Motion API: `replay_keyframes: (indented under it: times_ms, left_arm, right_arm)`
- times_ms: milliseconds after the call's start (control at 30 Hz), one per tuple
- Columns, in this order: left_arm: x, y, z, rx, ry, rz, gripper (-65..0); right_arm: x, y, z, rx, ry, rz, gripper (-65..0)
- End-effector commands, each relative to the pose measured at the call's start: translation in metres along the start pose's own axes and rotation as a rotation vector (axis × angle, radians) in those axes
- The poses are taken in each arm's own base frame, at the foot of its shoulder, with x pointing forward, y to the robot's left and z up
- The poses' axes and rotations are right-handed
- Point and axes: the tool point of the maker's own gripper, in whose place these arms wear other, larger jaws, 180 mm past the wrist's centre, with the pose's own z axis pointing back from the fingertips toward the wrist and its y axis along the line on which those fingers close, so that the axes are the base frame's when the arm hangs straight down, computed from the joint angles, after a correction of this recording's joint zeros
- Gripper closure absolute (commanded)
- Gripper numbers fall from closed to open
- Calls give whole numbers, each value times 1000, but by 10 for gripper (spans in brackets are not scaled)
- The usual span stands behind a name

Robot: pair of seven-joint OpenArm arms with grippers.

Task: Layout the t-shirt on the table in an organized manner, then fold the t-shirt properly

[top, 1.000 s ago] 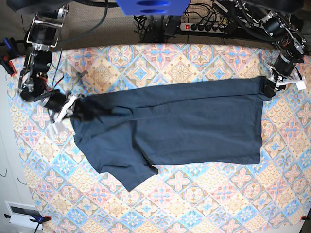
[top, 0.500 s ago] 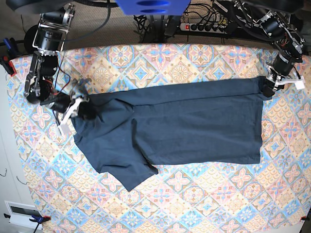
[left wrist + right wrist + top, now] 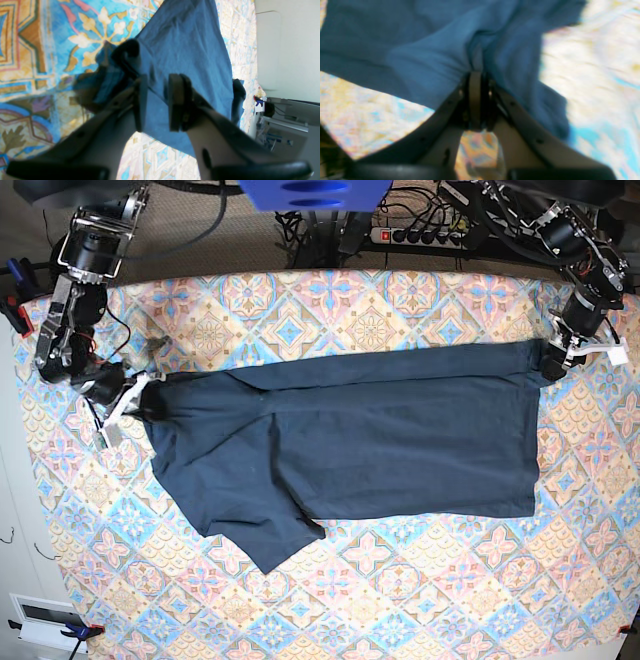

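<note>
A dark navy t-shirt (image 3: 350, 440) lies spread across a patterned tabletop (image 3: 400, 600), stretched between two robot arms. The right pincer (image 3: 475, 75) is clenched on a bunched fold of cloth at the shirt's edge; fabric fans away ahead of its tips and to both sides. The left pincer (image 3: 156, 100) sits at the opposite edge of the shirt. Its jaws stand a little apart with cloth running between and beyond them, and a dark rolled hem curls just beside one tip. Whether it truly grips the cloth cannot be told from these views.

The shirt looks light, soft and limp. It will likely sag and wrinkle wherever it is not pulled taut, and a thin pinch could slip. The best holds seem to be hems and corners, where the doubled fabric gives the tips more to bite. One sleeve (image 3: 265, 545) pokes out crookedly on the side away from both pincers and needs flattening.

Compared with a second ago, the right pincer has pulled its edge outward and slightly away from the camera, so the upper edge of the shirt now runs straighter. The left pincer has barely moved. The rest of the shirt lies as before.
</note>
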Motion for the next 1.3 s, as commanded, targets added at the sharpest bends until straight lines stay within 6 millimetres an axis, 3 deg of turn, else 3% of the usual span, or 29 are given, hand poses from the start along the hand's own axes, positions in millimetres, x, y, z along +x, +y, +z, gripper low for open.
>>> replay_keyframes:
  times_ms: [0,233,533,633,800,1000,1100,1267]
  left_arm:
    - [14,-10,3,-26,-33,-26,-145]
    - [13,-10,2,-28,-31,-26,-145]
    - [13,-8,3,-19,-28,-30,-145]
    - [12,-7,3,-15,-27,-32,-145]
    - [12,-8,1,-13,-23,-34,-145]
    - [7,13,2,97,3,-90,-155]
    - [3,20,5,120,24,-97,-226]
    - [0,21,8,129,68,-114,-442]
  right_arm:
    - [20,-5,8,-20,-51,33,-37]
    - [32,-8,18,-57,-73,75,-216]
    - [25,-4,18,-43,-63,71,-213]
    - [10,8,18,18,-70,17,-213]
    - [10,24,13,81,-83,5,-213]
    - [5,43,1,134,-47,36,-213]
    - [5,44,0,136,-46,37,-213]
    - [5,44,0,136,-46,37,-213]
